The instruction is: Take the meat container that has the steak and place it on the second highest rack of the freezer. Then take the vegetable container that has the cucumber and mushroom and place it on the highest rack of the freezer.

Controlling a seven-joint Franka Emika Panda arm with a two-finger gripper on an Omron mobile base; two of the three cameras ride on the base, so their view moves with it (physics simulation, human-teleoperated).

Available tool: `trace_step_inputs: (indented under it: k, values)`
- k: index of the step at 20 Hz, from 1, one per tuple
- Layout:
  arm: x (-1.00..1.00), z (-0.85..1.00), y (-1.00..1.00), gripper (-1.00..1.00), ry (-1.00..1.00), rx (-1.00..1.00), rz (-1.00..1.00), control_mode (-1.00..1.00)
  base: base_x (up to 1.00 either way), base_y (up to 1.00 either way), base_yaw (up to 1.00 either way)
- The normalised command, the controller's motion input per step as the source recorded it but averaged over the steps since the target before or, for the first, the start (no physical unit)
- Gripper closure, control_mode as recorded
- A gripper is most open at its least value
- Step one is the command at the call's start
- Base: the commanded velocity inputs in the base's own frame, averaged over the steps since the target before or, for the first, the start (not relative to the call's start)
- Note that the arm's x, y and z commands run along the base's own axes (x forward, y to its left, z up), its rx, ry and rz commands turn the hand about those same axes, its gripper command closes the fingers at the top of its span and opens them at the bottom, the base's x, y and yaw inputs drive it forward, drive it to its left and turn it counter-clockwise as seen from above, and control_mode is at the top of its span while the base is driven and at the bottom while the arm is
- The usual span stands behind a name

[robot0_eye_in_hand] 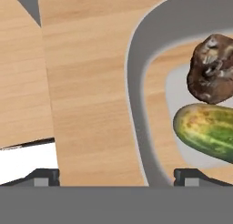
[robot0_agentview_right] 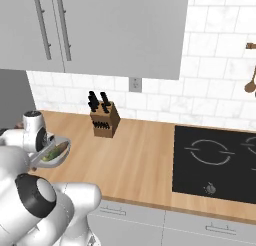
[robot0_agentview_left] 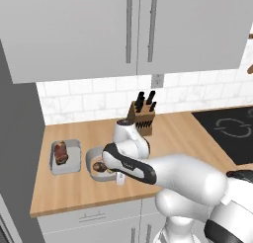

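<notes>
Pincer [robot0_eye_in_hand: 116, 177] spread wide, empty, straddling the near rim of the vegetable container [robot0_eye_in_hand: 136, 82]; cucumber [robot0_eye_in_hand: 205, 129] and mushroom [robot0_eye_in_hand: 214, 68] just ahead. Meat container [robot0_agentview_left: 64, 157] beside, on counter. Judged: grasp step. Next: close on rim, lift.

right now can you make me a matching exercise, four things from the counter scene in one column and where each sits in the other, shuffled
Things:
1. steak container
2. knife block
3. cucumber
4. stovetop

Places:
A. at the back of the counter, by the tiled wall
B. set into the counter, right of the knife block
C. at the counter's left end
D. in the vegetable container, next to the mushroom

Pairs: 1-C, 2-A, 3-D, 4-B
</notes>
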Motion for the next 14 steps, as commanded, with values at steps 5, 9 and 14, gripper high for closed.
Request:
trace_step_inputs:
  k: [5, 9, 14]
  values:
    - [0.14, -0.43, -0.19, -1.0, 0.0, 0.0, 0.0, -1.0, 0.0, 0.0, 0.0]
    - [0.19, -0.21, -0.03, -1.0, 0.0, 0.0, 0.0, -1.0, 0.0, 0.0, 0.0]
    - [0.34, -0.11, 0.0, -1.0, 0.0, -0.05, 0.0, -1.0, 0.0, 0.0, 0.0]
